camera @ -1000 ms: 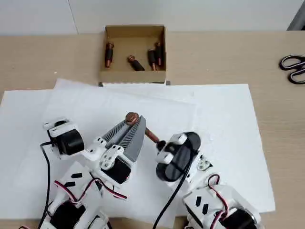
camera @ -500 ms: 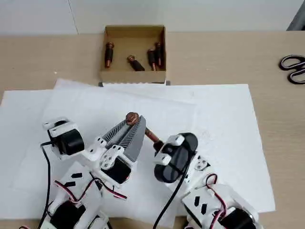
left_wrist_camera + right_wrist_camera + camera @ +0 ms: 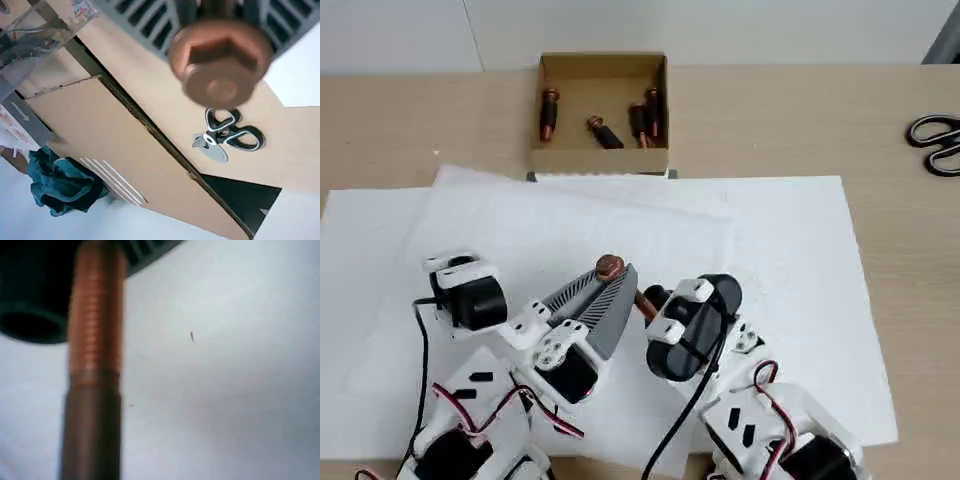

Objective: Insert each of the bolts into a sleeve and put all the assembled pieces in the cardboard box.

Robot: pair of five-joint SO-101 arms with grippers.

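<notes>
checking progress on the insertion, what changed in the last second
The left gripper, shut on the bolt, shifted nearer the arms' bases and toward the right arm; less bolt shaft shows between them. The box, its four pieces and the scissors stayed put.

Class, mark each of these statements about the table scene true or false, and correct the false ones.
1. The brown cardboard box holds four assembled bolt-and-sleeve pieces. True.
2. The black-handled scissors lie inside the box. False: they lie on the bare wooden table, far to the right of the box.
3. The left claw holds a copper hex-head bolt. True.
4. The arms work over a green cloth. False: white paper sheets cover the table there.
</notes>
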